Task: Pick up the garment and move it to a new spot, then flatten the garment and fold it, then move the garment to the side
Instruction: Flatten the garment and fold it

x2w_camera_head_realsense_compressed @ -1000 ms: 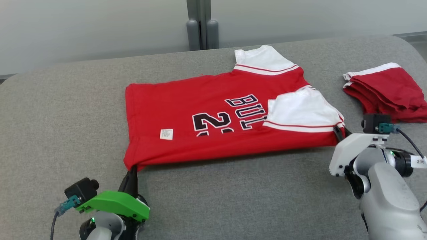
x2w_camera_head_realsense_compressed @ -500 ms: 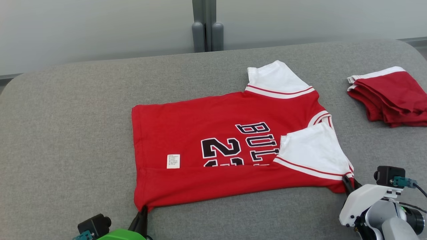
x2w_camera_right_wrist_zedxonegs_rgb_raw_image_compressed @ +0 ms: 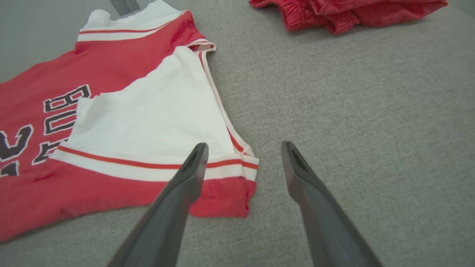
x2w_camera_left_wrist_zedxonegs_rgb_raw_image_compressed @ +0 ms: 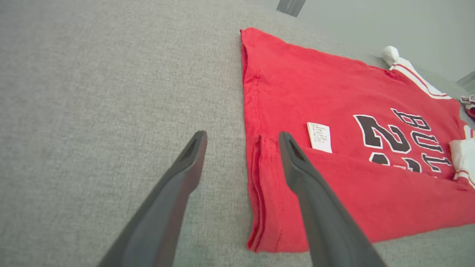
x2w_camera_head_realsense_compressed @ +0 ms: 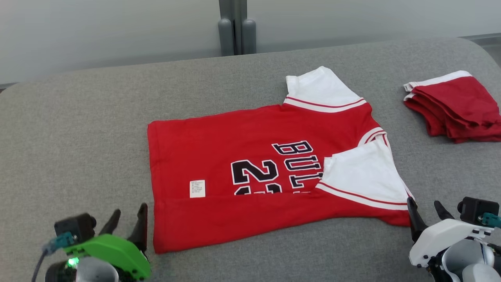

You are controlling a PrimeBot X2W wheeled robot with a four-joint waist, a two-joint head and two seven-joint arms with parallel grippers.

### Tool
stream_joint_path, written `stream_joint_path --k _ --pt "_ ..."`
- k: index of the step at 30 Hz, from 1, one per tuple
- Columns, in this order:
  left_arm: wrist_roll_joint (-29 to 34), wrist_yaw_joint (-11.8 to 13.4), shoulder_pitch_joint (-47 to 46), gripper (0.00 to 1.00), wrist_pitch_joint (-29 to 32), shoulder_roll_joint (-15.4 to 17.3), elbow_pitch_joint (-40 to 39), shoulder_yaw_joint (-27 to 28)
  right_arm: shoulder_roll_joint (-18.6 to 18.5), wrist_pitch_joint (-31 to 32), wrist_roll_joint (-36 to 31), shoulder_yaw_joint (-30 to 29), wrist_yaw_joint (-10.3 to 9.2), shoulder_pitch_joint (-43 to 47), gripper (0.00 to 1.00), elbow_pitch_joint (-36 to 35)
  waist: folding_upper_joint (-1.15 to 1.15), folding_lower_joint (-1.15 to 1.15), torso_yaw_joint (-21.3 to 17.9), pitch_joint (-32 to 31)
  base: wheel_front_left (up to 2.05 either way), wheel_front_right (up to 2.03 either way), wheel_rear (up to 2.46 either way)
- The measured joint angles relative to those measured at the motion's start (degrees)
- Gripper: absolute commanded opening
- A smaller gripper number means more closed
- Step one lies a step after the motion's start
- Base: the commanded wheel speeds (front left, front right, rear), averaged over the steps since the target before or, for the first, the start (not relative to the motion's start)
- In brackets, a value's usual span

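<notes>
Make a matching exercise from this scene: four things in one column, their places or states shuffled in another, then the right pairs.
1 red jersey
2 folded red garment
3 left claw
4 white label

A at the far right of the grey surface
B open, beside the jersey's near left corner
C spread mid-surface, near edge folded over
D on the jersey, left of the black number

Pairs: 1-C, 2-A, 3-B, 4-D

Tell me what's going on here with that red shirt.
A two-armed robot is folding a red jersey on a grey padded surface. The jersey lies flat, its near edge and one white sleeve folded over. The left end effector and right end effector stand open at its near corners, holding nothing. Another folded red garment lies to the right.
</notes>
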Motion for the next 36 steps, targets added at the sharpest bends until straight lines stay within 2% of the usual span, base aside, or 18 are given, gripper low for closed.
stream_joint_path --k 5,8,14,20,28,33,34,35,36 --pt "2.16 -1.58 -10.90 1.00 4.33 3.81 1.34 -0.45 0.27 0.70 -0.29 1.38 0.00 -2.06 1.00 -4.39 0.00 0.00 -0.68 2.07 0.00 0.00 0.00" --pt "3.60 -2.42 -17.66 1.00 6.60 4.94 4.36 -1.23 0.31 0.79 -0.86 3.05 0.00 -4.37 1.00 -5.78 0.00 0.00 -1.26 3.81 0.00 0.00 0.00" --pt "4.66 -3.12 -29.27 1.00 8.76 4.91 13.19 -1.83 0.32 0.75 -0.94 7.43 0.00 -9.54 1.00 -6.78 0.00 0.00 -2.90 8.45 0.00 0.00 0.00" --pt "7.04 -4.38 -36.81 1.00 9.89 4.76 21.30 -3.83 -0.41 0.01 -0.73 10.94 0.00 -13.28 1.00 -6.10 0.00 0.00 -4.76 13.25 0.00 0.00 0.00" --pt "7.54 -5.31 -40.79 1.00 11.22 4.07 28.21 -5.45 -1.97 -1.15 0.15 13.05 0.00 -15.70 1.00 -4.33 0.00 0.00 -7.19 16.63 0.00 0.00 0.00" --pt "7.71 -5.94 -42.28 1.00 10.17 3.09 30.17 -6.13 -3.59 -0.90 0.56 14.43 0.00 -17.59 1.00 -4.43 0.00 0.00 -6.90 17.02 0.00 0.00 0.00" --pt "7.86 -6.17 -42.58 0.82 9.92 2.89 30.49 -6.33 -4.15 -0.57 0.56 14.65 0.00 -18.25 1.00 -4.53 0.00 0.00 -6.67 17.05 0.00 0.00 0.00" --pt "7.88 -6.39 -42.85 0.46 9.68 2.71 30.75 -6.53 -4.68 -0.33 0.55 14.95 0.00 -18.94 1.00 -4.55 0.00 0.00 -6.47 17.08 0.00 0.00 0.00" --pt "7.88 -6.65 -43.18 0.25 9.60 2.45 30.95 -6.75 -5.33 0.21 0.53 15.23 0.00 -20.01 1.00 -4.63 0.00 0.00 -6.18 17.11 0.00 0.00 0.00"
